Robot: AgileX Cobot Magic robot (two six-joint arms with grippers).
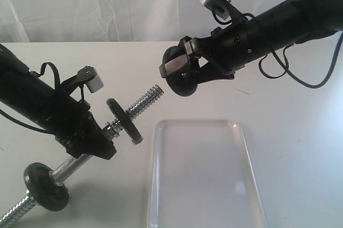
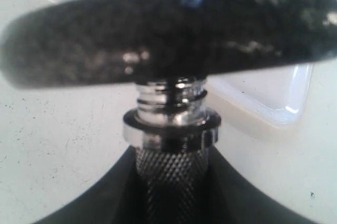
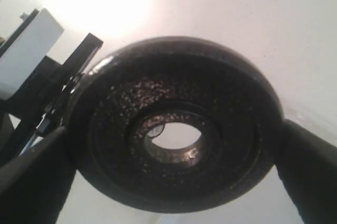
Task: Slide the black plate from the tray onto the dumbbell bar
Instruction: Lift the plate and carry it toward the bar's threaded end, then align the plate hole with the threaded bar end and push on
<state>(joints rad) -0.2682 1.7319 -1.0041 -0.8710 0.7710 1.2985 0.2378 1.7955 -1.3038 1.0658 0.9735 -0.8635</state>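
Observation:
My right gripper (image 1: 181,74) is shut on the black plate (image 1: 185,81) and holds it in the air, edge up, just beyond the threaded tip of the dumbbell bar (image 1: 146,99). A small gap separates plate and tip. In the right wrist view the black plate (image 3: 174,124) fills the frame between my fingers (image 3: 310,166), its centre hole open. My left gripper (image 1: 99,141) is shut on the bar's middle and holds it tilted up towards the plate. The left wrist view shows the knurled bar (image 2: 171,176), a chrome collar (image 2: 171,129) and one dumbbell disc (image 2: 168,29). The clear tray (image 1: 203,185) holds nothing.
A second dumbbell disc (image 1: 47,186) sits on the bar's lower end near the table's front left. The tray's corner (image 2: 274,98) lies just beyond the disc in the left wrist view. White table (image 1: 295,131) and a white curtain behind it.

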